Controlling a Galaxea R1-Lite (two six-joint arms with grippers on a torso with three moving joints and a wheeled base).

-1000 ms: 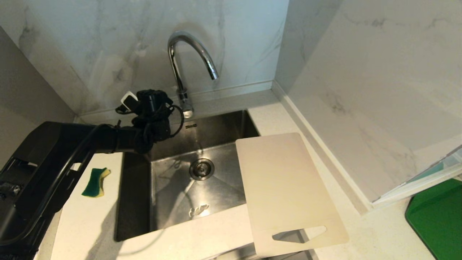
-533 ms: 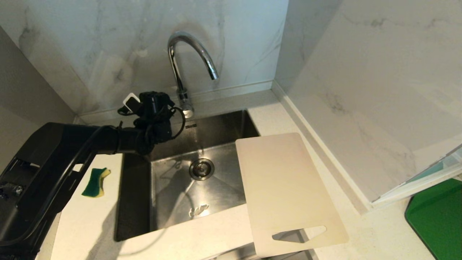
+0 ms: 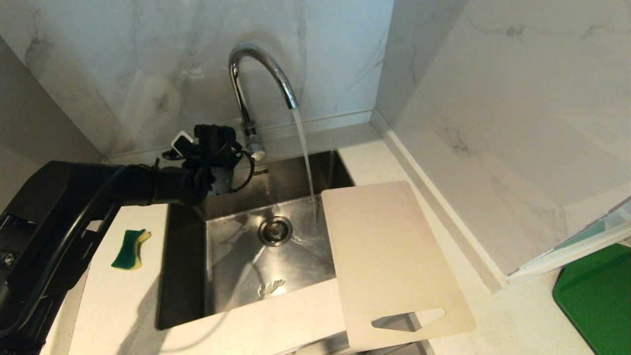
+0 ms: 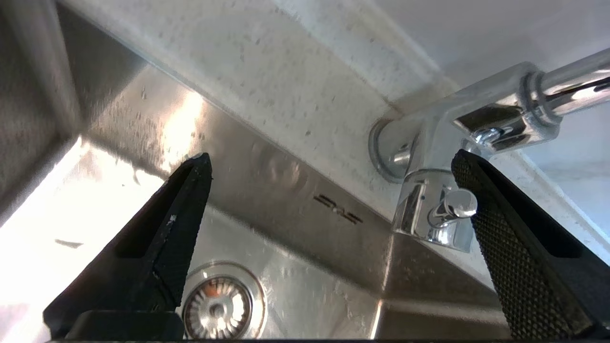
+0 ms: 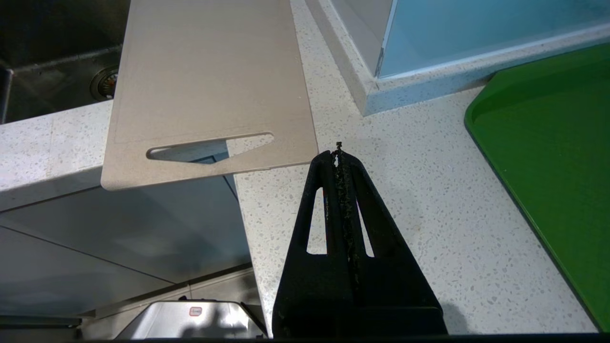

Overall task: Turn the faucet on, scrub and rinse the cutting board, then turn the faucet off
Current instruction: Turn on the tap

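Water is running from faucet spout into sink, landing just beside the left long edge of the cutting board, between board and drain. Tap step looks done; scrub/rinse not started.

Left end effector sits at the faucet base w/ fingers spread wide, side lever just inside one finger, nothing pinched. Right end effector is pressed together, empty, parked over the counter near the board's handle-slot end.

Board lies on the counter right of the sink, one long edge over the basin, slot corner hanging past the counter front. Sponge is on the counter left of the sink, well apart from the board.

Risks:
- Left arm backing out: the finger next to the lever could clip it, changing flow or shutting water off. Cause: tight clearance.
- Stream hits the basin at the board edge, so splash onto counter/board underside is likely; wet plastic on a wet counter = slippery.
- Board overhangs on two sides; a push from scrubbing or a sloppy grab could tip it into the sink or off the front.
- Thin flat board, hard to pinch; prob needs the overhanging edge or the slot.
- Sponge is left, board is right, so a reach across the running stream; arm/cables get wet.
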